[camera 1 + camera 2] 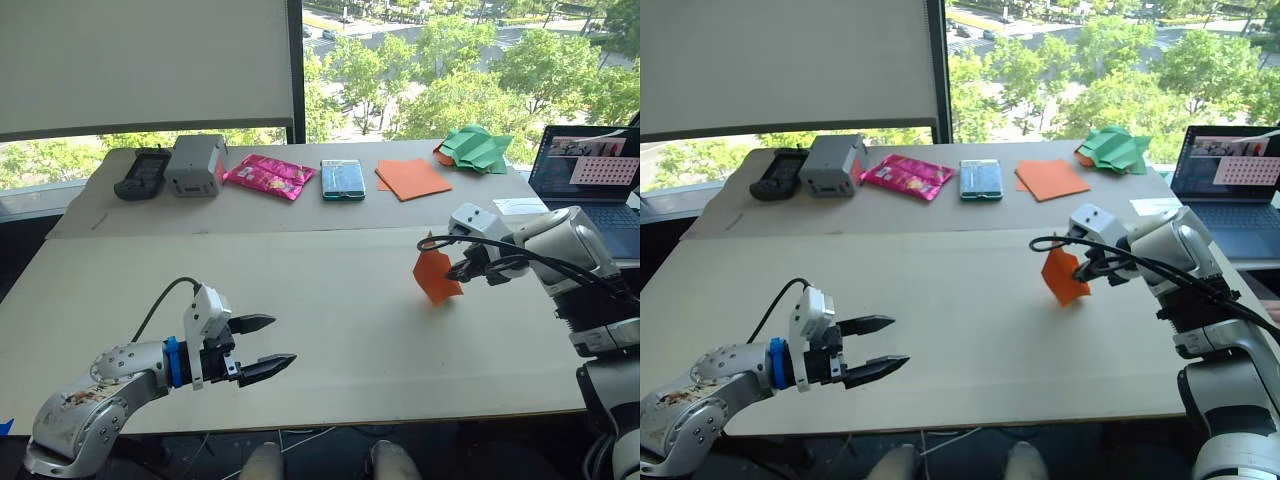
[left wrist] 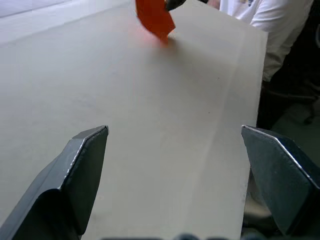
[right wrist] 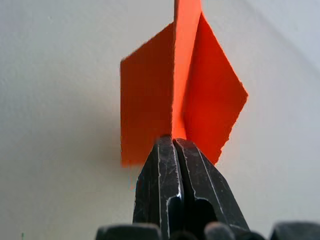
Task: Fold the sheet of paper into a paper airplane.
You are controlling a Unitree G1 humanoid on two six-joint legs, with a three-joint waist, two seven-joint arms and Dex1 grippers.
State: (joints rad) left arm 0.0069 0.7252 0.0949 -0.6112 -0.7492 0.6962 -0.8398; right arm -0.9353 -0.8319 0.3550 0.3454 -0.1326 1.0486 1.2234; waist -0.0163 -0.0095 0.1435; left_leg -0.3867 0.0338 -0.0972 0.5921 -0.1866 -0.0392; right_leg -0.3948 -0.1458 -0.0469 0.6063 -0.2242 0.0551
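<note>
- Two grippers are seen over the table [image 1: 330, 330], well apart; the coming move is judged to turn on the gap between them, w/ the paper on the right side only
- Left gripper [image 1: 262, 347]: fingers spread wide, nothing between them, held low over the near-left part of the table; it is pointed toward the right, roughly at the paper, which lies far ahead of it across bare tabletop
- Nothing is seen standing btwn the left gripper and the paper, so the approach path is judged clear
- Sheet of paper [image 1: 436, 274]: partly folded, flaps splayed either side of a central crease, held just above the table at centre-right; long axis runs roughly upright, lower tip pointing down at the surface, whether it touches can't be told
- Right gripper [image 3: 173, 145]: fingers pressed together on the central fold of the sheet, flaps fanning out beyond the tips; this arm is plainly the farther one
- Next fold is judged to need the left arm brought across, or the sheet lowered flat first; thin paper is likely to bend or slip if pulled sideways
- Far strip, left to right, all well clear: black device [image 1: 143, 173], grey box [image 1: 196, 164], pink packet [image 1: 268, 175], small teal box, flat orange sheets [image 1: 412, 178], green paper shape [image 1: 476, 148]
- Laptop [image 1: 590, 180] sits at far right, behind the right arm; a person's white sleeve [image 2: 255, 20] is seen past the table edge
</note>
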